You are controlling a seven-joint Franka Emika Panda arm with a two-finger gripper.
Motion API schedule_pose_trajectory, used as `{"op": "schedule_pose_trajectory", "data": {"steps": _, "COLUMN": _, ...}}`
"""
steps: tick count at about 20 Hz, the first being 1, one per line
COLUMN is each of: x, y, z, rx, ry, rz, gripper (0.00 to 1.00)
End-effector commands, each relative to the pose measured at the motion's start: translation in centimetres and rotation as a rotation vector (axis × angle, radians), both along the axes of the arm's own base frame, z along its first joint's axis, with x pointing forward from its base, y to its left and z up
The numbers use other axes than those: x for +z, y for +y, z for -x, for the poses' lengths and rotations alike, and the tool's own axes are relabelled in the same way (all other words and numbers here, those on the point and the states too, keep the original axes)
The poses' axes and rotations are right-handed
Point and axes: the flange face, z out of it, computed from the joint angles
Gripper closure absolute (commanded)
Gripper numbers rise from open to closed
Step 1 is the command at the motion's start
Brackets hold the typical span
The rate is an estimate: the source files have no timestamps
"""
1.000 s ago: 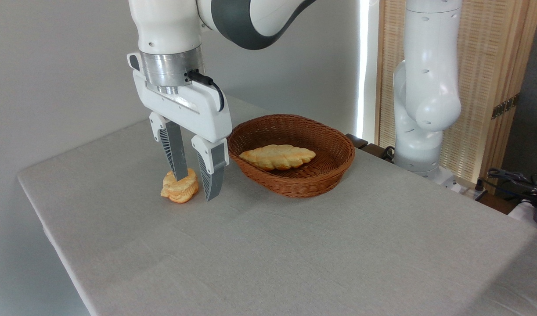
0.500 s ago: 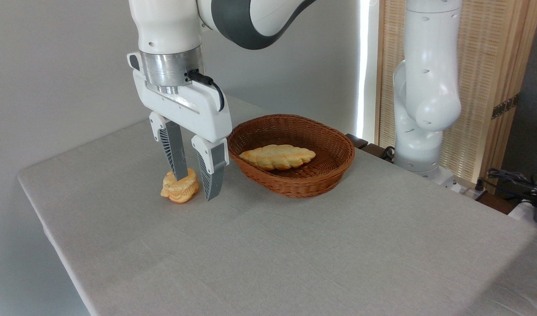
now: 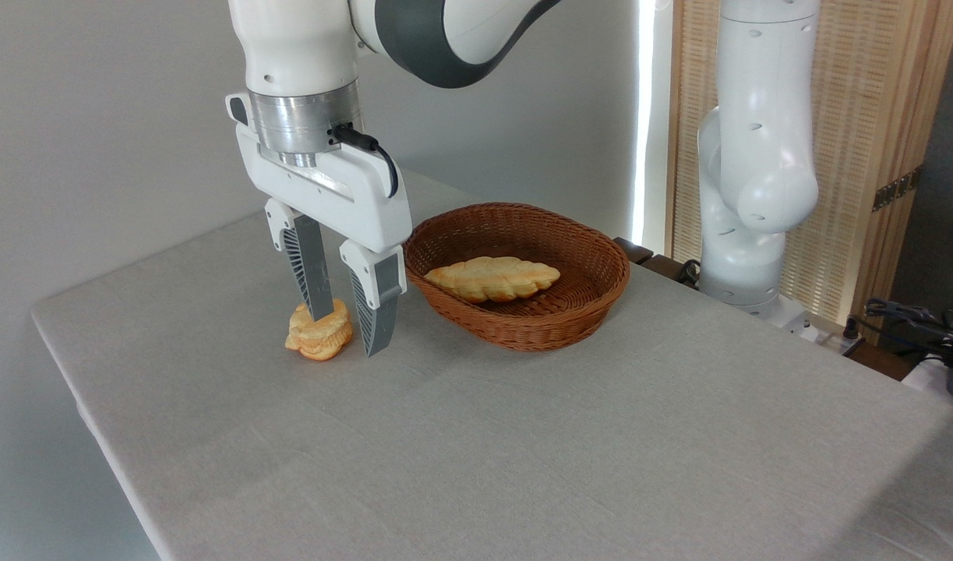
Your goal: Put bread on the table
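Observation:
A small round layered bun (image 3: 319, 336) of golden-orange bread rests on the grey-clothed table (image 3: 523, 436), left of the basket. My gripper (image 3: 345, 335) hangs straight down over it, open. One finger (image 3: 308, 273) stands in front of the bun's top and the other finger (image 3: 375, 300) is apart from it on the right. A long braided loaf (image 3: 492, 278) lies inside the brown wicker basket (image 3: 593, 308).
The arm's white base column (image 3: 757, 156) rises at the back right beside a wooden slatted screen (image 3: 873, 117). Cables and dark gear (image 3: 928, 327) lie beyond the table's right edge. The table's left edge runs well away from the bun.

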Motion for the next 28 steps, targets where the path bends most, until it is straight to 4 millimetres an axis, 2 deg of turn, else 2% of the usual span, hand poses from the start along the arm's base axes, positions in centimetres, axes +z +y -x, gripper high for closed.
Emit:
{"op": "schedule_pose_trajectory", "data": {"steps": 1, "x": 0.6, "y": 0.4, "z": 0.1, "rx": -0.008, "ry": 0.007, "rz": 0.009, "gripper": 0.0}}
{"op": "schedule_pose_trajectory", "data": {"steps": 8, "x": 0.6, "y": 0.4, "z": 0.1, "rx": -0.005, "ry": 0.008, "rz": 0.009, "gripper": 0.0}}
{"op": "schedule_pose_trajectory", "data": {"steps": 18, "x": -0.6, "y": -1.4, "z": 0.7, "rx": -0.039, "ry": 0.053, "rz": 0.008, "gripper": 0.0}}
{"op": "schedule_pose_trajectory", "data": {"steps": 19, "x": -1.0, "y": -2.1, "z": 1.0, "rx": -0.053, "ry": 0.064, "rz": 0.009, "gripper": 0.0}}
{"op": "schedule_pose_trajectory", "data": {"steps": 22, "x": 0.0, "y": -3.0, "z": 1.8, "rx": -0.08, "ry": 0.058, "rz": 0.023, "gripper": 0.0}}
{"op": "schedule_pose_trajectory", "data": {"steps": 23, "x": 0.5, "y": -3.4, "z": 2.5, "rx": -0.097, "ry": 0.061, "rz": 0.035, "gripper": 0.0}}
{"op": "schedule_pose_trajectory", "data": {"steps": 26, "x": 0.1, "y": -3.7, "z": 4.4, "rx": -0.151, "ry": 0.111, "rz": 0.051, "gripper": 0.0}}
{"op": "schedule_pose_trajectory", "data": {"steps": 28, "x": 0.5, "y": -3.9, "z": 6.0, "rx": -0.209, "ry": 0.132, "rz": 0.069, "gripper": 0.0}}
